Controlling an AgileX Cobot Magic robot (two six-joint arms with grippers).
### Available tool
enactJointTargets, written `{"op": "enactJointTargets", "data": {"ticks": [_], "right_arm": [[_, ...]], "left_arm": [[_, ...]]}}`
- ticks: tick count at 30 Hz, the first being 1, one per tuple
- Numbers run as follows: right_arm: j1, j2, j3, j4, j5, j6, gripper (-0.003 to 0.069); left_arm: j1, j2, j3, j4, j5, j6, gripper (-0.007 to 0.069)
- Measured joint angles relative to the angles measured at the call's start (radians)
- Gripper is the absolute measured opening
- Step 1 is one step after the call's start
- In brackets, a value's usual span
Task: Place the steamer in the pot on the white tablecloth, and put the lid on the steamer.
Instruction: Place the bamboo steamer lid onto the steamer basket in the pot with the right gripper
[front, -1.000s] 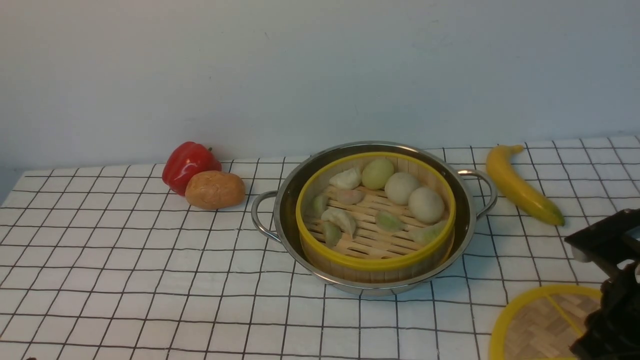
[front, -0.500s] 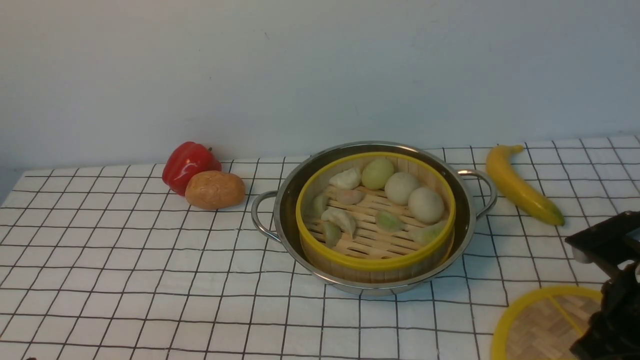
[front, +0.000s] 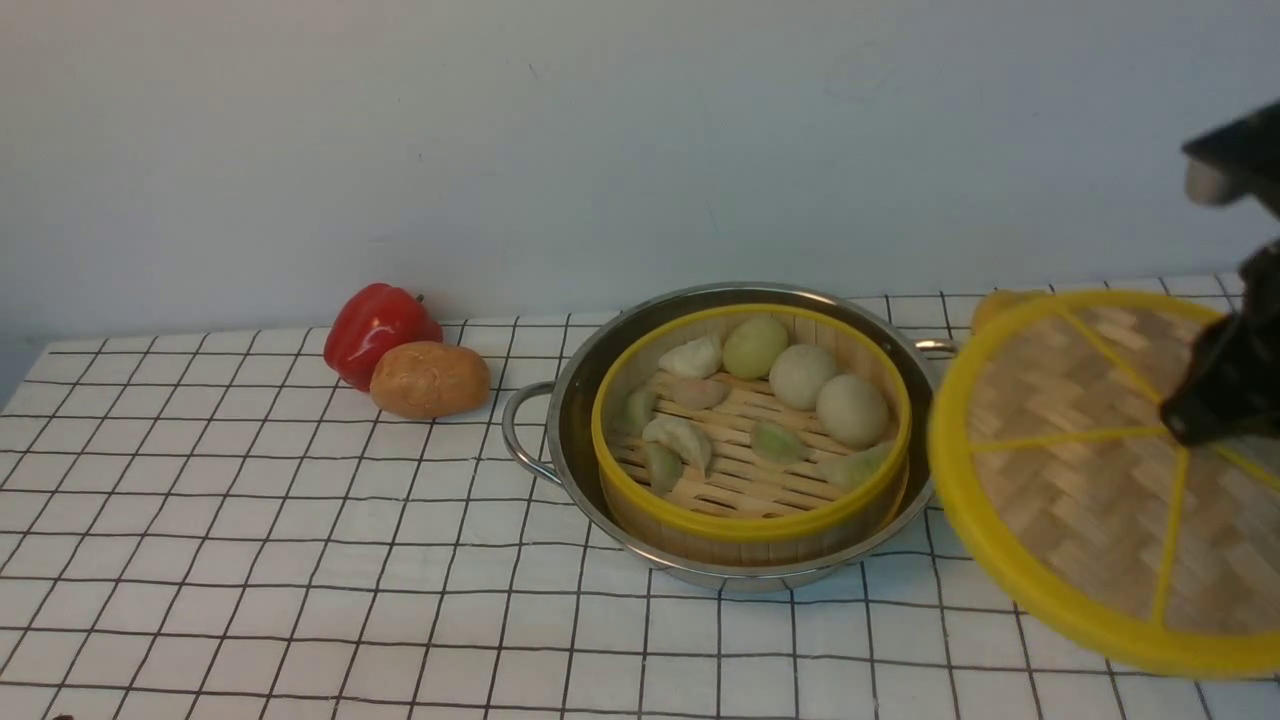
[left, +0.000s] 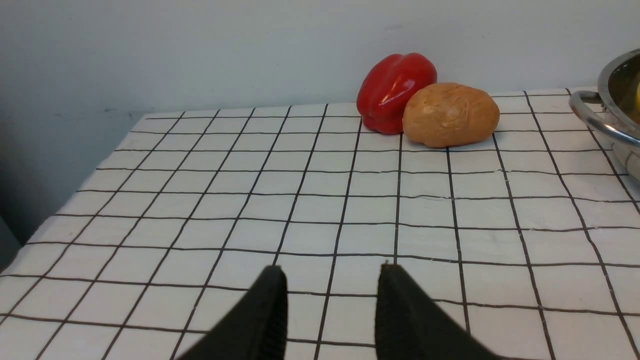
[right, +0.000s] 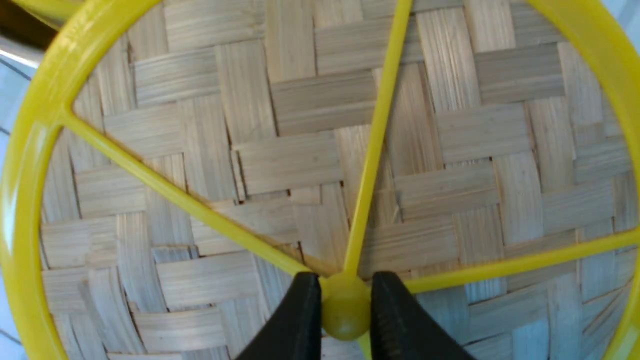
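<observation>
One step is remaining: with the steamer (front: 745, 527) sitting in the pot (front: 572, 430), the right claw (right: 345, 300) is gripping the lid (front: 1080, 470) aloft, the left claw (left: 330, 285) hanging released.

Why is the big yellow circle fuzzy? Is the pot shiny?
Front view: the lid is moving fast, so its weave looks blurred; the pot rim glints. Right wrist view: weave sharp, the right tool pinching the knob looks plain black. Left wrist view: cloth crisp, left tool tips dark, soft-edged.
</observation>
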Motion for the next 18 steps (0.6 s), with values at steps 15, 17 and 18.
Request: {"op": "enactJointTargets", "data": {"ticks": [15, 17, 18], "right_arm": [[0.218, 0.450, -0.524, 0.028, 0.003, -0.345, 0.0139], [0.222, 0.508, -0.570, 0.018, 0.005, -0.371, 0.0139], [0.224, 0.537, -0.592, 0.009, 0.006, -0.381, 0.0139]], "left_arm": [[0.000, 0.000, 0.000, 0.000, 0.000, 0.000, 0.0243], [0.000, 0.000, 0.000, 0.000, 0.000, 0.000, 0.0243], [0.000, 0.000, 0.000, 0.000, 0.000, 0.000, 0.0243]]}}
